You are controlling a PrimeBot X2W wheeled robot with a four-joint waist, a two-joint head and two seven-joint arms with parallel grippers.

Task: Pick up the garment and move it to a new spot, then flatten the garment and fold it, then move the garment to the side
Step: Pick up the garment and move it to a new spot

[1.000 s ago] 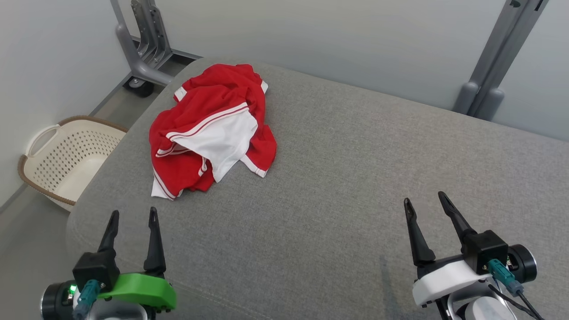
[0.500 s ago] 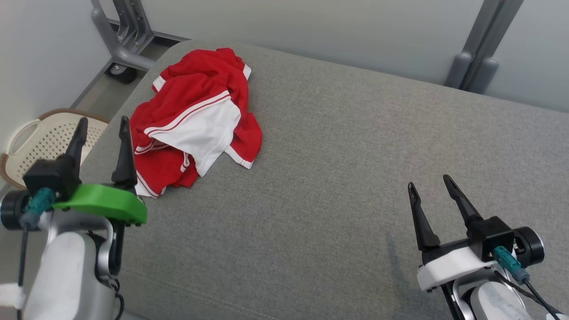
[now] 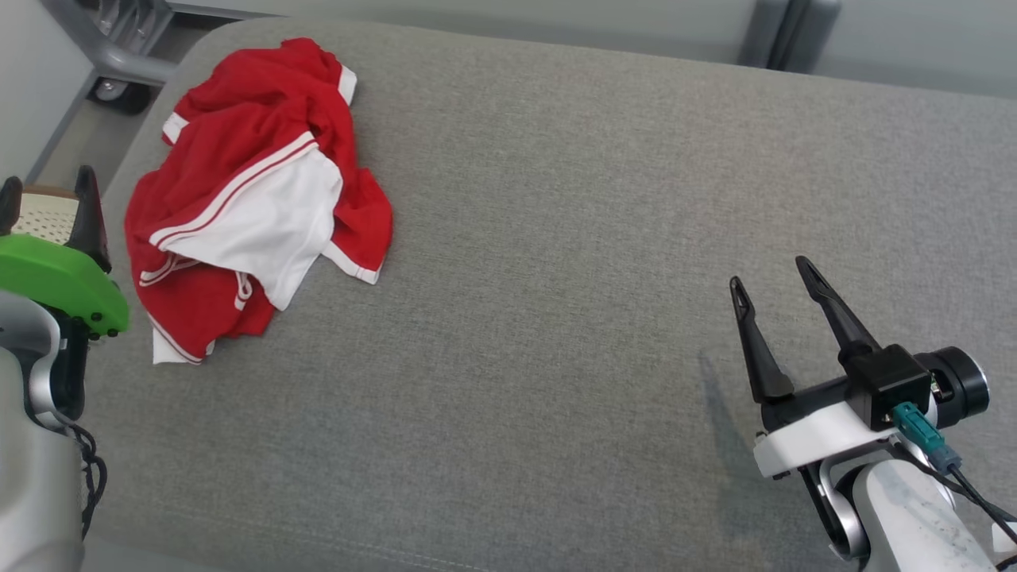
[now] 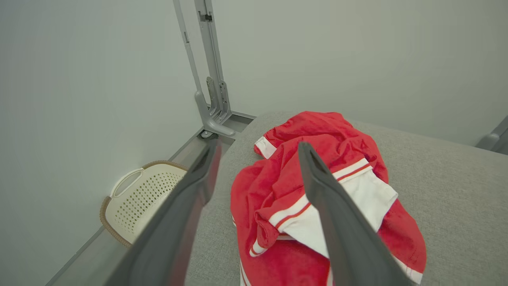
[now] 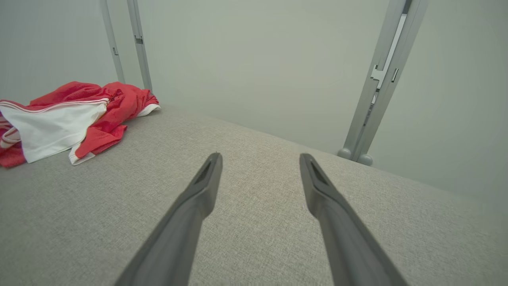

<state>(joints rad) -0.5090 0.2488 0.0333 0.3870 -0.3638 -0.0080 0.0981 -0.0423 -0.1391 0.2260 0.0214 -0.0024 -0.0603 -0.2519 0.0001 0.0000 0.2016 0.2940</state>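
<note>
Red-and-white and crumpled, the garment lies heaped at the far left corner of the grey fabric-covered table, untouched. The left end effector hovers just beside the heap's left edge, fingers spread wide and holding nothing. The right end effector waits well apart over bare fabric at the near right, equally spread and empty. The pickup looks best made by lowering the left fingers over a raised fold of red cloth, not the flat white panel, and closing deep enough to catch several layers so the heap lifts whole. The table's edge and the laundry basket on the floor lie close, so the carry should go inward. Against a second ago, the left arm has risen and swung out to the garment's side and the head camera has tipped down. The garment keeps its folds, and both end effectors stay spread.
</note>
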